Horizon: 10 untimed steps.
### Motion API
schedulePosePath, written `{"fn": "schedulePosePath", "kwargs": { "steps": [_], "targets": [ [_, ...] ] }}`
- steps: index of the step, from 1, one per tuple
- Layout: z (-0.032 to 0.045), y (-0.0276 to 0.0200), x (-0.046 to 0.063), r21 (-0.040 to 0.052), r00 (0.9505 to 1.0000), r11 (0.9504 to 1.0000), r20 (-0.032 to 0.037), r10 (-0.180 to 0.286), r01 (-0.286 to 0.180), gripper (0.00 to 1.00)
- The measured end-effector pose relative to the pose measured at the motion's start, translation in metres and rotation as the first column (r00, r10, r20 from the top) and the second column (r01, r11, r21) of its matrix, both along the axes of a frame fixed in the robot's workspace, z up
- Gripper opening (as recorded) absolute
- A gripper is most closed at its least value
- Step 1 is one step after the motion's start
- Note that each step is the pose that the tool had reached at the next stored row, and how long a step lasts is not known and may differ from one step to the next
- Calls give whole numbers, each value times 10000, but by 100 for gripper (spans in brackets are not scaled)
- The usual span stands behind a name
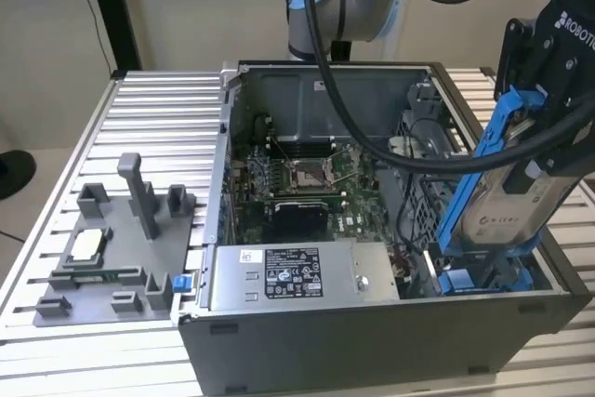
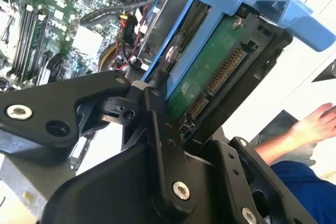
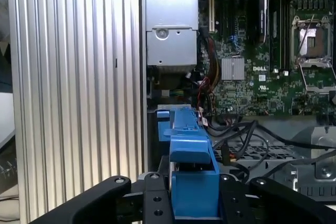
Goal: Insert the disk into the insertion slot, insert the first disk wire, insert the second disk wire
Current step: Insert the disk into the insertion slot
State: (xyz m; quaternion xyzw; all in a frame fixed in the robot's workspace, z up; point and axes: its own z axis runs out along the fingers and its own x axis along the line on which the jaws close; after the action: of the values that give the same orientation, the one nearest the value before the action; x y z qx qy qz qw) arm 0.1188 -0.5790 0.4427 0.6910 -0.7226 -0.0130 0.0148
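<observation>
Exterior view | hand [image 1: 547, 123] grips disk [image 1: 507, 204]; ribbed metal table [image 1: 158, 118]; beige wall [image 1: 186, 6]

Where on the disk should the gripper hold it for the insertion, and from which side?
Probably the connector end of the disk, clamped across the disk's flat faces, approached from behind that end. The gripper holds it so: the far end hangs free, tilted down toward the insertion slot, and the connectors are unblocked.
</observation>
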Motion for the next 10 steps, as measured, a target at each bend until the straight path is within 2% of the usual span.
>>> {"fn": "schedulePosePath", "kwargs": {
  "steps": [3,6,10],
  "targets": [
    [-55,23,43,-1,10000,10000,0,-2,2,0],
    [-109,80,53,0,10000,10000,-1,-2,2,0],
    [-182,89,54,0,10000,10000,2,-2,2,0]
  ]
}}
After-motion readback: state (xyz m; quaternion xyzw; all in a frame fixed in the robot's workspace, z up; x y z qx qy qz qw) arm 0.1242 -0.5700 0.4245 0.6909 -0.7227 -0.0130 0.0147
